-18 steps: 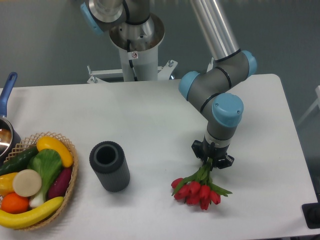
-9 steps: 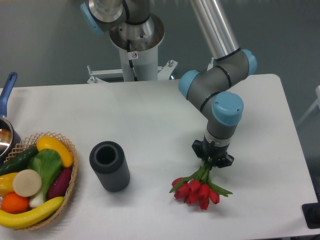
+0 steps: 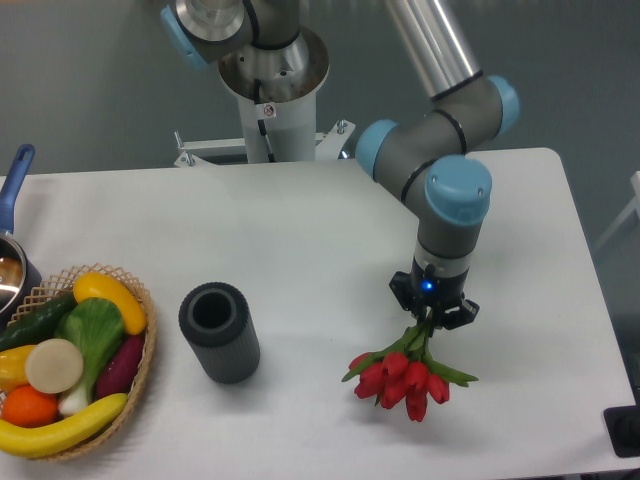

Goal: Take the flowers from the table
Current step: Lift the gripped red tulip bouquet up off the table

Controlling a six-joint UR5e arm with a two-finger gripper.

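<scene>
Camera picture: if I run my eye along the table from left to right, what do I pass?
Pot → basket of vegetables → dark cylinder → flowers, their stems in the gripper.

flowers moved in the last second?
Yes. The flowers shifted slightly right in the view, away from the dark cylinder, carried by the pincer shut on their stems.
</scene>
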